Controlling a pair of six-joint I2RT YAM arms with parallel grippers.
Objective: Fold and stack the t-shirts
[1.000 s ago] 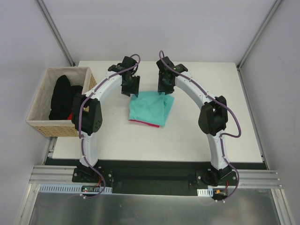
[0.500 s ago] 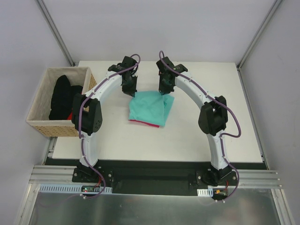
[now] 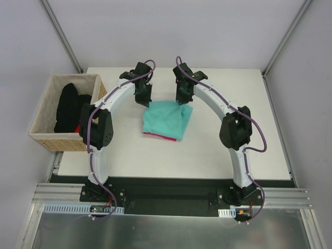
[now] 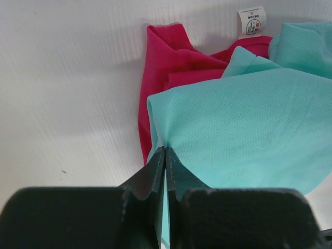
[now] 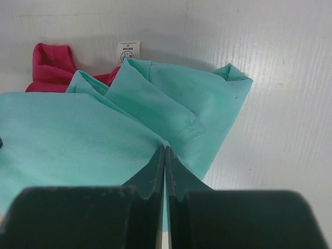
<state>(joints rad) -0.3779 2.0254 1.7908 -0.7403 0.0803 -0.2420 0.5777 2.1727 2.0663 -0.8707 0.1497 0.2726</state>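
Note:
The teal t-shirt (image 3: 166, 120) lies folded mid-table on top of the magenta-pink t-shirt (image 3: 154, 135), which shows only as a thin strip at the near edge. My left gripper (image 3: 143, 99) is shut on the teal shirt's far-left corner (image 4: 165, 150). My right gripper (image 3: 182, 99) is shut on its far-right corner (image 5: 164, 149). In the left wrist view the pink shirt (image 4: 166, 62) and its white neck label (image 4: 251, 21) stick out beyond the teal shirt (image 4: 244, 124). In the right wrist view the teal shirt (image 5: 78, 135), pink shirt (image 5: 49, 67) and label (image 5: 128, 52) also show.
A wicker basket (image 3: 44, 137) stands at the table's left edge and holds a black garment (image 3: 67, 106). The white table (image 3: 223, 150) extends to the right and near side of the shirts.
My left gripper has closed on the teal corner. The right gripper has closed too, and the shirts look unchanged.

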